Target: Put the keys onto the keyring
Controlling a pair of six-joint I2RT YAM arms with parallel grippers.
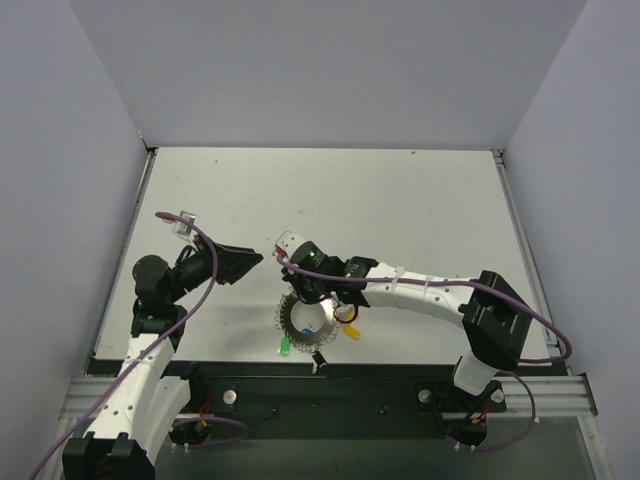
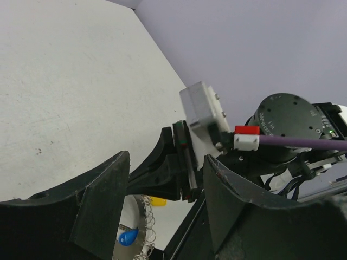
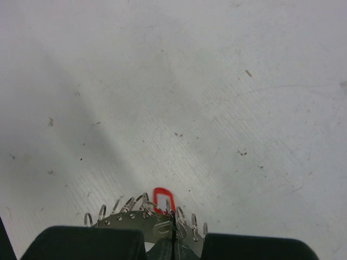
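left jaws: spread, empty, above counter (image 1: pixel 400 220) | right jaws: clenched on keyring (image 3: pixel 135 219) rim | yellow key (image 1: pixel 351 331), green key (image 1: pixel 285 347): at keyring's edge

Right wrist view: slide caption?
Right hand pinches the keyring, its small split rings and red tag fanned out over the white table.

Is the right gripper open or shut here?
Shut on the keyring: in the right wrist view the fingers of the right gripper nearly meet, pinching its silver edge.

No readable text, labels, brands, numbers or signs on any surface in any view.
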